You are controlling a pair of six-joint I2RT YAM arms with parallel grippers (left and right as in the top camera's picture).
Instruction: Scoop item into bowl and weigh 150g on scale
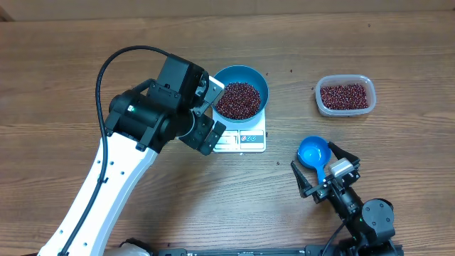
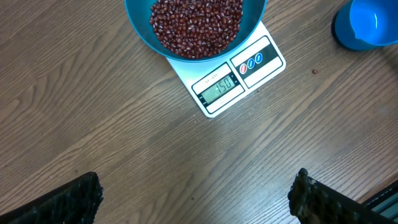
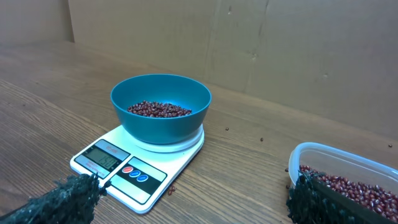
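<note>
Left of the scale point(image 1: 245, 139), the left gripper point(image 2: 199, 199) hangs over bare table point(image 1: 64, 57), its jaws wide apart and holding nothing. Its camera looks straight down on the scale's front edge.

The bowl point(image 1: 261, 84) sits squarely on the scale, and the beans point(image 1: 238, 99) form a loose heap filling its bottom. The display point(image 2: 217, 87), on the scale's near edge, appears to read 150, so the target weight looks reached.

Just right of the scale a stray bean point(image 2: 314, 72) lies on the wood. Farther right and nearer the robot, the scoop point(image 1: 313, 151) rests on the table and looks empty. The right gripper point(image 3: 193, 202) is above its near side with its jaws spread; the scoop lies well below the fingertips, and nothing shows it being clamped. To the right of the scale and farther back stands the tub point(image 1: 345, 96), with more beans in it.

The step in hand looks like confirming the reading. To do that well, both arms should stay clear of the bowl and scale, because any touch or nudge would change the number. The left arm is the closer one, so it should draw back away from the bowl's rim rather than across it. If the number drifts, correct it a few beans at a time, not with a full scoop.
</note>
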